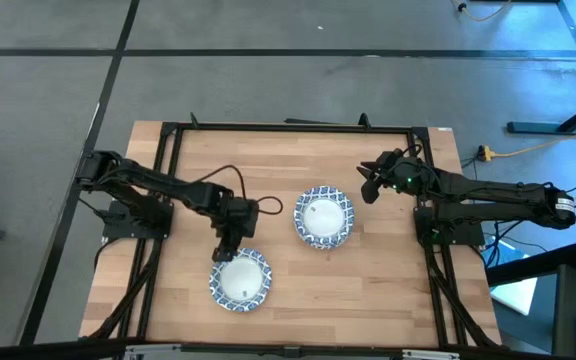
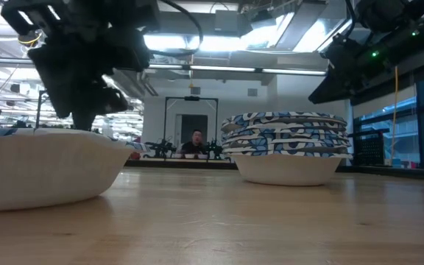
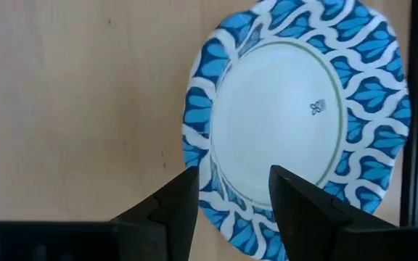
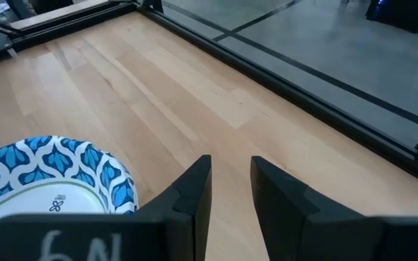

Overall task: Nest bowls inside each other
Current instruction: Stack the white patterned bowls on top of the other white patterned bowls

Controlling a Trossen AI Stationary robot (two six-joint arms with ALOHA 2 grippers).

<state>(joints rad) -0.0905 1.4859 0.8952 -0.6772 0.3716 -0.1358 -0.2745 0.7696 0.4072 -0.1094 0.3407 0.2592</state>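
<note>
Single blue-rimmed white bowl (image 1: 239,279) under parted left gripper (image 1: 225,250), nested stack (image 1: 323,217), right gripper (image 1: 370,184) parted.

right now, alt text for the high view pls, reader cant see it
Overhead view of a wooden table with two bowl spots: a single bowl near the front edge, with the left hand open just above its rim, and a stack of bowls at the centre. The right hand hovers beside the stack, apart from it.

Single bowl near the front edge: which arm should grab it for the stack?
Left, probably. Its pincer hovers open over the single bowl's rim; the right pincer waits open beside the stack.
</note>
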